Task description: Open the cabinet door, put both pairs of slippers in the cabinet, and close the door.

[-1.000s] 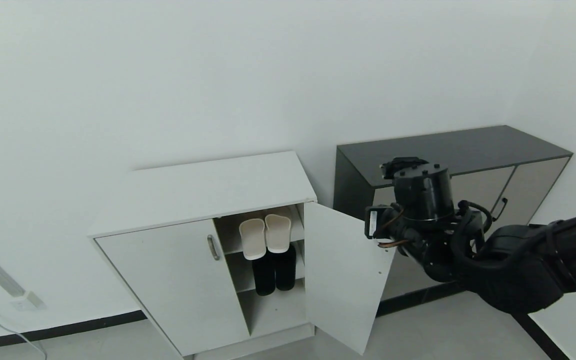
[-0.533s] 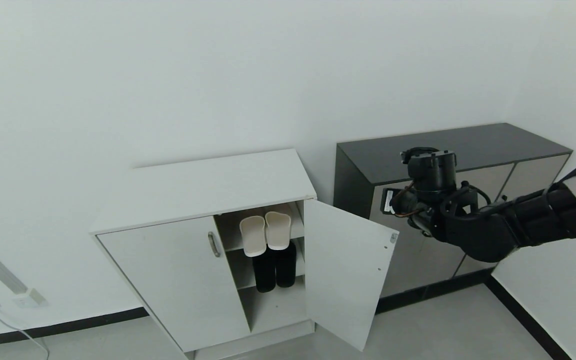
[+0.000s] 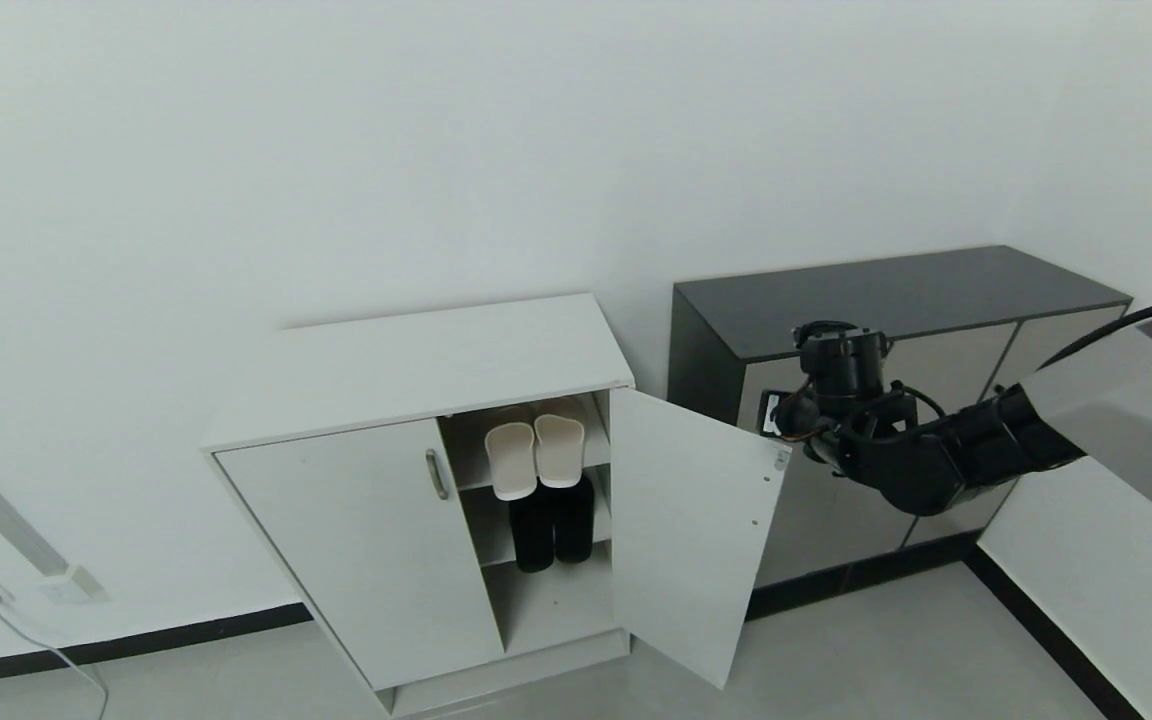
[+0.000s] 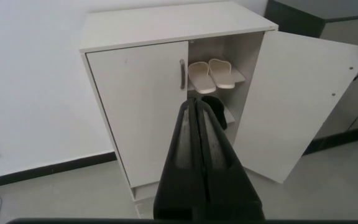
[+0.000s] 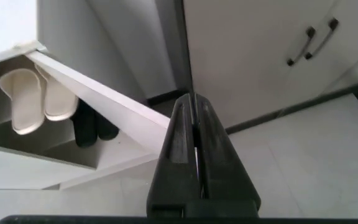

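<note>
Left end effector (image 4: pixel 194 106): fingers pressed fully together, empty, hanging in front of the white cabinet (image 3: pixel 416 360). The cabinet is boxy matte laminate with a flat top. Its left door (image 3: pixel 376 540) is flush shut and has a slim curved metal handle (image 3: pixel 433 474).

Both pairs look stowed. The cream slippers (image 3: pixel 536 455) are smooth and moulded, side by side on the upper shelf. The black slippers (image 3: pixel 551 525) sit on the shelf directly below.

The right door (image 3: pixel 686 530) is a thin rigid panel, swung wide open. Right end effector (image 5: pixel 194 102): fingers together, empty, just beside the door's free top corner.

Likely step is closing. Push the door's outer face near the free edge, follow the hinge arc, and slow before the frame, since overhanging slipper ends could catch.

Dark glossy sideboard (image 3: pixel 896 290) at right.
</note>
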`<state>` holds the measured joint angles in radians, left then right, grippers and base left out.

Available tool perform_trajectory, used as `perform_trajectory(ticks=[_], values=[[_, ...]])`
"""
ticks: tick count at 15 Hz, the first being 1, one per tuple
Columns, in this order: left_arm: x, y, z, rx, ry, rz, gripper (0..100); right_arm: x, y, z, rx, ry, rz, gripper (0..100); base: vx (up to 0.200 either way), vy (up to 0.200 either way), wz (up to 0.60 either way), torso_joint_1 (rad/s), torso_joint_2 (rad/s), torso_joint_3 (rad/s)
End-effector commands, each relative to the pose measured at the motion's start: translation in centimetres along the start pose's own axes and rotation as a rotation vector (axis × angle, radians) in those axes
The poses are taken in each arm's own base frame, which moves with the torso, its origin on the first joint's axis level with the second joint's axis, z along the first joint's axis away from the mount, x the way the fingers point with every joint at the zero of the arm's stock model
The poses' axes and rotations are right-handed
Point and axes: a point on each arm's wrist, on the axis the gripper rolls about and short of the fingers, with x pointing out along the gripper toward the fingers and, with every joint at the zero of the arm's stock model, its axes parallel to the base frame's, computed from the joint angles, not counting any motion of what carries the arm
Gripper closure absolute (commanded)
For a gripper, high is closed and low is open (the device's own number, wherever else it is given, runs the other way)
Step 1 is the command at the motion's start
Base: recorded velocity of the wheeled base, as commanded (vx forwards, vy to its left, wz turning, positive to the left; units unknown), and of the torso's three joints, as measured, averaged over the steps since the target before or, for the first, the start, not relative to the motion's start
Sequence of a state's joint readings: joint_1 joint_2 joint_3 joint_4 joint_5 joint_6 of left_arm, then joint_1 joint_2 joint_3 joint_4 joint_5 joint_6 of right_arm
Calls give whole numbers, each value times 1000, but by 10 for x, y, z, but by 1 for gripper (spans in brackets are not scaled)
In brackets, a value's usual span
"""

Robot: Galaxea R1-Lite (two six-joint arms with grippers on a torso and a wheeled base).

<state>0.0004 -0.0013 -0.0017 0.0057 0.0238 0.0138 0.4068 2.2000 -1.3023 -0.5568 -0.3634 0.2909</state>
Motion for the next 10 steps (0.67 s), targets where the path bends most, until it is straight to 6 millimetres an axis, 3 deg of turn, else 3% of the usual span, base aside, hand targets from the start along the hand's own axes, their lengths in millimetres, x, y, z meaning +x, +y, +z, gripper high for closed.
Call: perform_trajectory(ticks=[1, 4, 10], values=[[0, 0, 0, 0, 2, 2, 100, 21, -6, -17, -8, 33, -17, 100, 0, 0, 0, 0, 0, 0], [0, 0, 0, 0, 2, 2, 100, 34, -9, -28, -12, 51, -30, 100, 0, 0, 0, 0, 0, 0], [0, 0, 0, -2, 0, 2, 100, 39, -9, -36, -19, 67, -34, 100, 0, 0, 0, 0, 0, 0]])
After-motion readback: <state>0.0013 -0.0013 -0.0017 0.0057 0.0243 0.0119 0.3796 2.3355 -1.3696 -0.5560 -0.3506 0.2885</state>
